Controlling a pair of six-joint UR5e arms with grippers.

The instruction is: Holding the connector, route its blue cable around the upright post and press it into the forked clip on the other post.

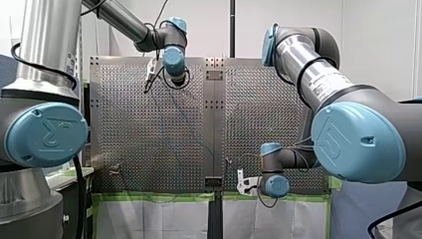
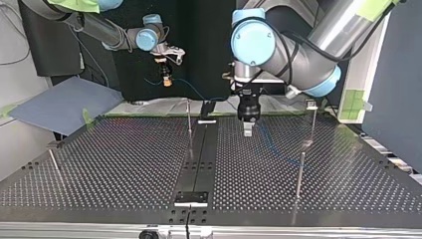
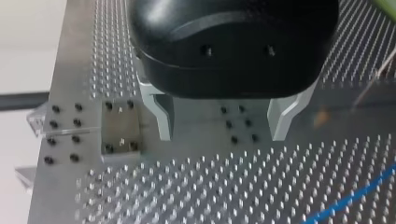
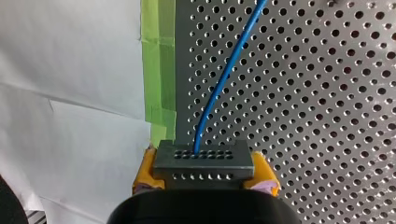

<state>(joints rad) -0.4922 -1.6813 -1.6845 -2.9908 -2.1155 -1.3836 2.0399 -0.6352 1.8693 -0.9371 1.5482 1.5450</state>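
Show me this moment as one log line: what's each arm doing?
left gripper: open, empty, over table | right gripper: shut on connector, yellow pads | blue cable: runs from connector over table

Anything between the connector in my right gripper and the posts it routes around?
Possibly my left gripper: in the top view it hangs open, low over the table, between the thin post and the clip-topped post. Nothing else blocks the connector in my right gripper.
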